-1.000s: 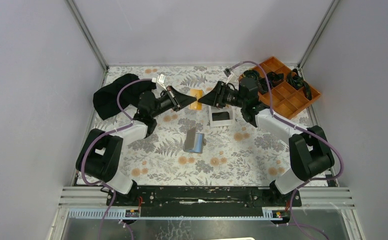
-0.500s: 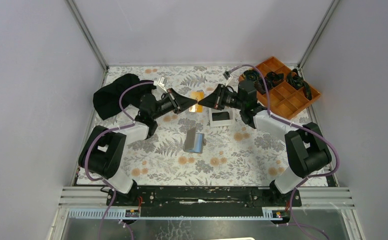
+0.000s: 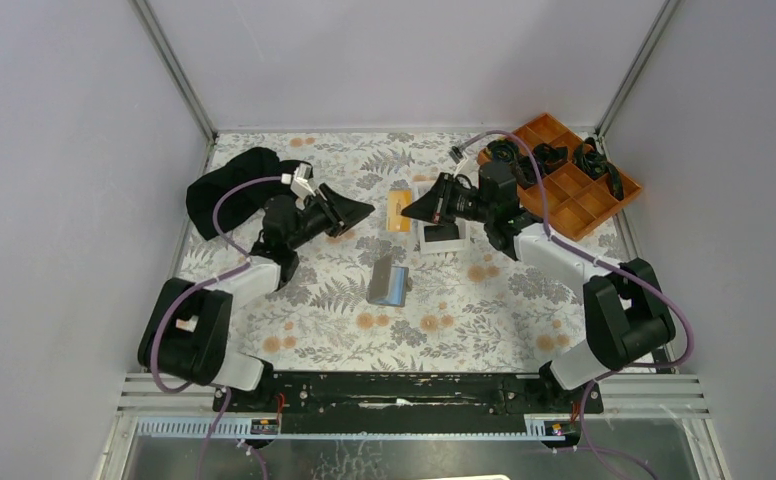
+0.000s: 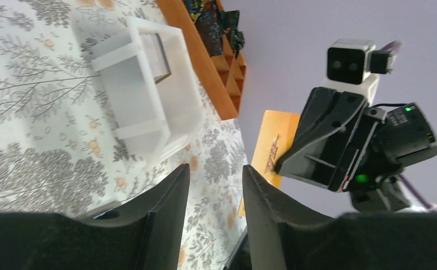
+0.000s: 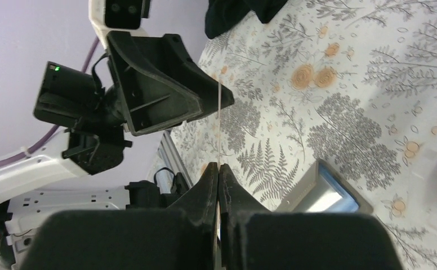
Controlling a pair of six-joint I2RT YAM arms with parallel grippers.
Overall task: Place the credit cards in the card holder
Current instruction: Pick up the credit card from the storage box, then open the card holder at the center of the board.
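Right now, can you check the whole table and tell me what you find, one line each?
Surface: floral tablecloth.
Job's things: orange card off the table; dark card in white tray; card holder partly open.
Clutter: black cloth, far left; orange compartment tray holding black bits, far right.
End effectors: left end effector open, empty; right end effector shut on the orange card.
Cables: purple cables along both arms.
Surroundings: grey walls.

Bright, even, diffuse light fills all views; shadows under the arms are faint and soft. The top view is sharp throughout. In the wrist views the near fingers are dark and soft-edged, the white tray is nearly blown out, and the edge-on card shows as a thin bright line.
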